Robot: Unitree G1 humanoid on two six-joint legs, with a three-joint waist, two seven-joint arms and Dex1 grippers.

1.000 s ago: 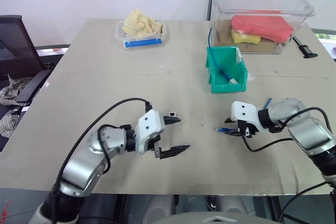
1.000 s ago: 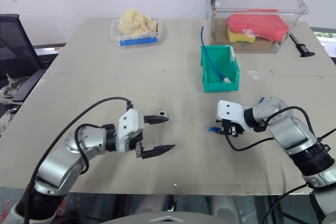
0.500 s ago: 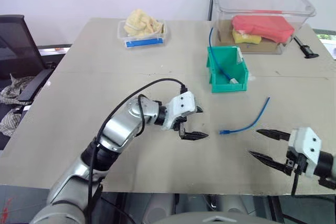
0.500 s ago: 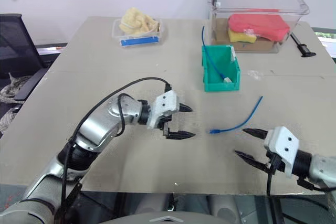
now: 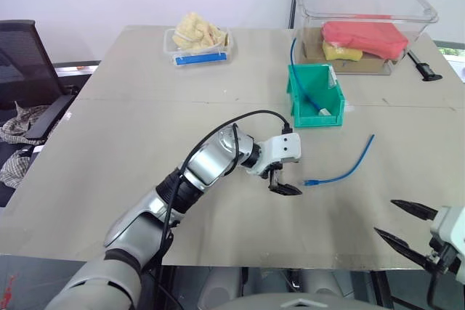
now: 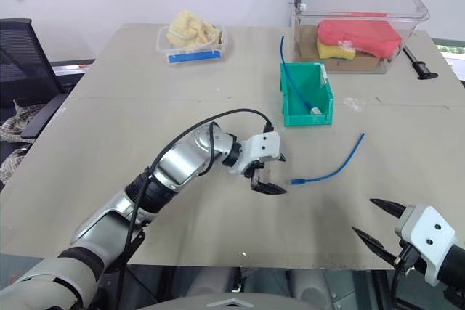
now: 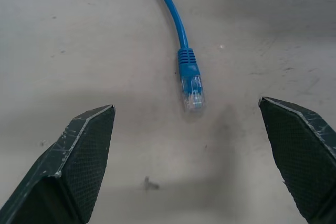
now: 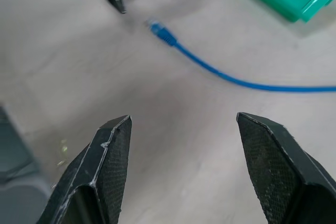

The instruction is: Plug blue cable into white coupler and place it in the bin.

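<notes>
Blue cable (image 5: 341,170) lies loose on the table (image 5: 145,121), a shallow curve, plug end pointing toward the L gripper (image 5: 282,179), other end up toward the right, near the bin (image 5: 314,96) but not touching it. Nothing holds it. L gripper sits just beside the plug, jaws apart w/ the plug lying between the fingers (image 7: 79,161) in the L wrist view, not touching. R gripper (image 6: 378,223) is near the table's front edge, well apart from the cable, jaws wide apart, empty. Green bin stands upright behind the cable; another blue cable (image 5: 309,96) and a small white piece (image 5: 323,112) inside, can't tell if it's the coupler. Behind it: clear tub (image 5: 363,19) w/ red & yellow sponges. Far left: clear tray (image 5: 196,52) w/ blue strip.
</notes>
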